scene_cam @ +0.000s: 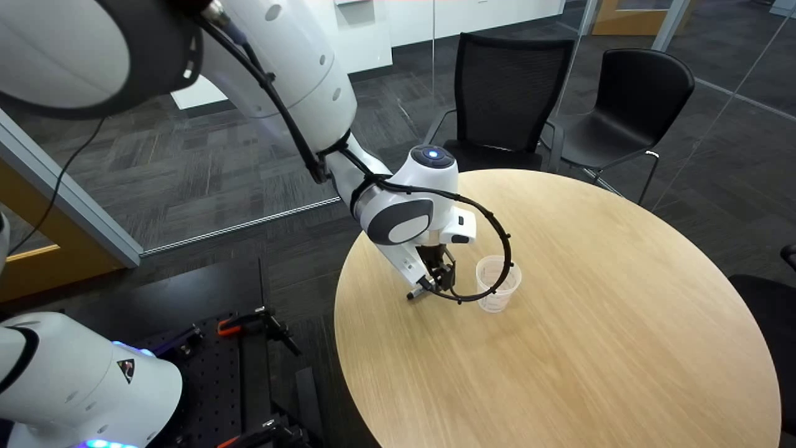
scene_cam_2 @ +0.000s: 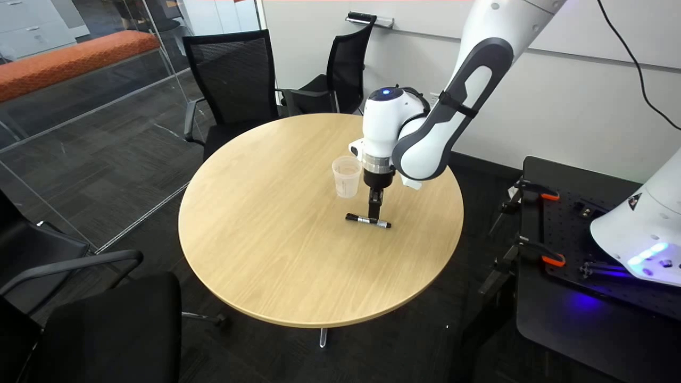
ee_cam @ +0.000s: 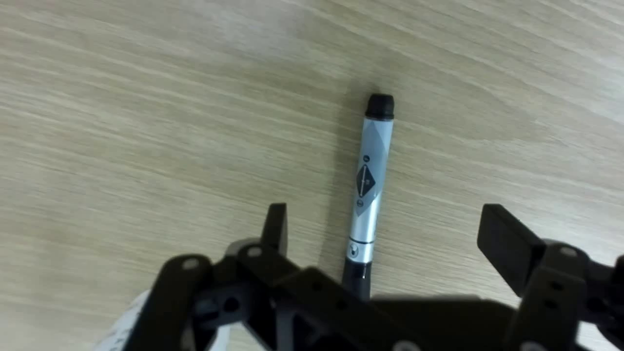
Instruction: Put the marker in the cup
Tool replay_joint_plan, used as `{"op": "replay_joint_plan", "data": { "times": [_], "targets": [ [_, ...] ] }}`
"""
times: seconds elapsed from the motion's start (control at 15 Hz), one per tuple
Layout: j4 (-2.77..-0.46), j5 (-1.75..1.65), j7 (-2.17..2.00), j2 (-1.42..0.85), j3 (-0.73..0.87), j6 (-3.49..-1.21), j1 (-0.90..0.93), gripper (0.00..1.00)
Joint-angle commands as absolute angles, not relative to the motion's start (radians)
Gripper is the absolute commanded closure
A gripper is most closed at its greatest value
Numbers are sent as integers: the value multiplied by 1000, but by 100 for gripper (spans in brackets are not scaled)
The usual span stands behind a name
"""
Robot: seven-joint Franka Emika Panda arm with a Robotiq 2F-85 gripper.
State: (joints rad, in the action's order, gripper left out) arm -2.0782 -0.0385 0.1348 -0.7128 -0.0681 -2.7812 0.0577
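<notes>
The marker (ee_cam: 370, 180) is silver with black ends. It lies flat on the table and also shows in both exterior views (scene_cam: 418, 292) (scene_cam_2: 363, 219). My gripper (ee_cam: 383, 209) is open, with one finger on each side of the marker and gaps on both sides. The marker is nearer the left finger in the wrist view, and its lower end is hidden by the gripper. In both exterior views the gripper (scene_cam: 440, 283) (scene_cam_2: 374, 214) is low over the marker. The translucent white cup (scene_cam: 495, 302) (scene_cam_2: 347, 181) stands upright beside the gripper. Part of it shows at the wrist view's lower left (ee_cam: 119, 331).
The round wooden table (scene_cam: 591, 311) (scene_cam_2: 282, 239) carries the cup and marker. A black cable loop (scene_cam: 507, 242) on the arm crosses in front of the cup in an exterior view. Black chairs (scene_cam: 513, 93) (scene_cam_2: 231, 80) stand around the table.
</notes>
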Motion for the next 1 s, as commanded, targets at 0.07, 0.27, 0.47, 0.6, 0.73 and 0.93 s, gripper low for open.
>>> {"op": "replay_joint_plan", "data": {
  "times": [0.07, 0.27, 0.47, 0.6, 0.73, 0.93],
  "targets": [
    [-1979, -53, 162, -785, -94, -2731, 42, 0],
    [-1935, -57, 155, -817, -92, -2710, 50, 0],
    [-1895, -59, 152, -842, -89, -2687, 53, 26],
    [-1871, -61, 152, -856, -89, -2667, 54, 31],
    [-1852, -63, 152, -866, -90, -2651, 55, 47],
    [-1827, -64, 157, -880, -94, -2629, 50, 69]
  ]
}}
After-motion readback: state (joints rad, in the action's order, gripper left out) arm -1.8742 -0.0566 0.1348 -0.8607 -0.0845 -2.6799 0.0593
